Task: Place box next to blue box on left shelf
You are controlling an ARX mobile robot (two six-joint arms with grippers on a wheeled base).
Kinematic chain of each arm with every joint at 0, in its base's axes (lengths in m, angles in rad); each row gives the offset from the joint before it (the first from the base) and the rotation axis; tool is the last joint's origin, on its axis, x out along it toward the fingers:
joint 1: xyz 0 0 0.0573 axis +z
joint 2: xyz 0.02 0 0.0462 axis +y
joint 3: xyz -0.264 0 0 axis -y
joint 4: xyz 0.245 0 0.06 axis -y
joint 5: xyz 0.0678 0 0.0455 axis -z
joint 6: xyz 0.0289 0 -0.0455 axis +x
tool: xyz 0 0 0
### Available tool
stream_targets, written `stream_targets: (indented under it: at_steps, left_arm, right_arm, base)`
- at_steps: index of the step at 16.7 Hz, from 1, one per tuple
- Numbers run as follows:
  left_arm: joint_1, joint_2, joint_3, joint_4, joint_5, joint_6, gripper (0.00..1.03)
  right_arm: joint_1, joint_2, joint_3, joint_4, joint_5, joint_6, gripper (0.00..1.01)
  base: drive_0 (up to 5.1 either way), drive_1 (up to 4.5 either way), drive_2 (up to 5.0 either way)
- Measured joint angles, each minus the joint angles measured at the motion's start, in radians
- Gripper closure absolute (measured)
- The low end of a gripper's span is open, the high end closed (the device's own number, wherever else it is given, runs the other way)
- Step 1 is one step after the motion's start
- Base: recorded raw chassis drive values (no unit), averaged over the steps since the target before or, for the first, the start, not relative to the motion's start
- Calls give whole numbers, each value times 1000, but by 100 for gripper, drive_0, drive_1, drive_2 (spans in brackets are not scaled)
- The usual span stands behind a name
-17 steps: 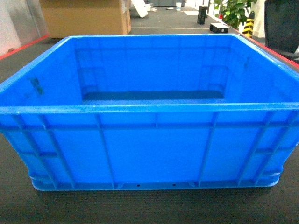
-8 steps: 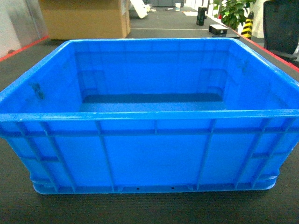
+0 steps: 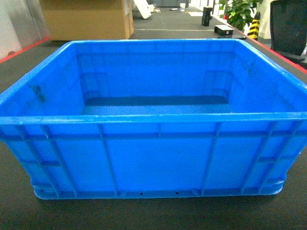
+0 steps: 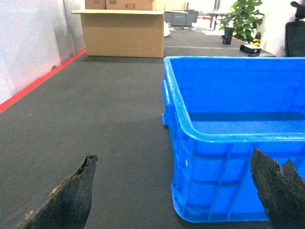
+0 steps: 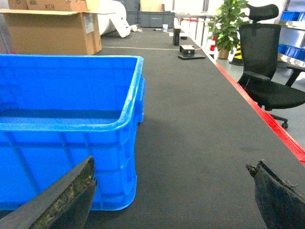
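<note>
The empty box (image 3: 153, 143) sits on the dark table top, looking stiff, light and bulky, best lifted by its side rims, between the left gripper (image 4: 176, 191) and right gripper (image 5: 176, 195), both open and empty.

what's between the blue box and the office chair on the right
Only bare dark mat and a red table edge lie between the box and the office chair; the right wrist view shows it.
</note>
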Motion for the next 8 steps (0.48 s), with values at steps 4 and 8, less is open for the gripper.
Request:
stream_targets:
  at_steps: [4, 8]
  left_arm:
    - [0, 0, 0, 0, 0, 0, 5]
    - [0, 0, 0, 0, 0, 0, 5]
  right_arm:
    - [0, 0, 0, 0, 0, 0, 3]
    - [0, 0, 0, 0, 0, 0, 3]
  base:
    - [0, 0, 0]
    - [0, 0, 0]
